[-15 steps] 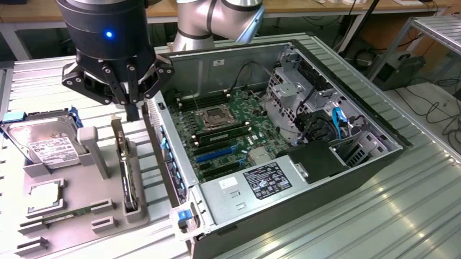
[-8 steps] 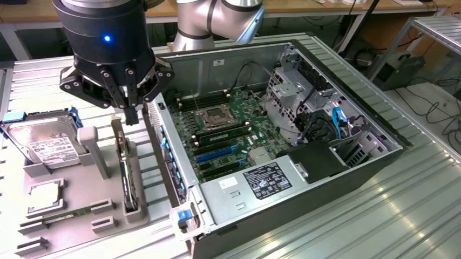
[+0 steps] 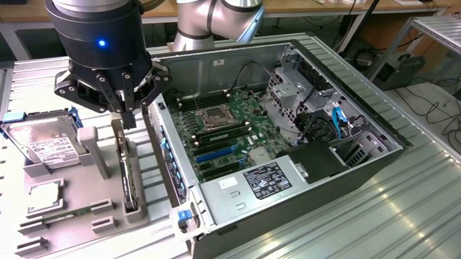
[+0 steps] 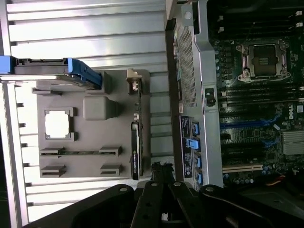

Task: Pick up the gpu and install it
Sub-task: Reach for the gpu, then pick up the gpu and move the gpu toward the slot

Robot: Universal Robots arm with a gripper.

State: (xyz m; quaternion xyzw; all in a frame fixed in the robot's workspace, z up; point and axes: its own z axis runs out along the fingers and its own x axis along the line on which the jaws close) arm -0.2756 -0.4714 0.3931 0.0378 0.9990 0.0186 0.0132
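As we read the exterior view from its left, a silver hard drive [image 3: 45,144] in a blue carrier leans at the far edge of a grey holder tray [image 3: 81,181] on the ribbed metal bench [image 3: 403,205]. Nearer us in the tray lie a square processor [image 3: 45,197] and a narrow memory stick [image 3: 63,218]. The gpu [image 3: 128,172] stands on its long edge in the tray's slot nearest the case, bracket end away from us. The gripper [image 3: 127,123] hangs higher up, to the case side of the gpu, its fingertips drawn together with nothing between them. In the wrist view we see the gripper [image 4: 159,185] offset beside the gpu [image 4: 135,142]. To the right lies the open computer case [image 3: 303,178], its motherboard [image 3: 230,129] exposed.
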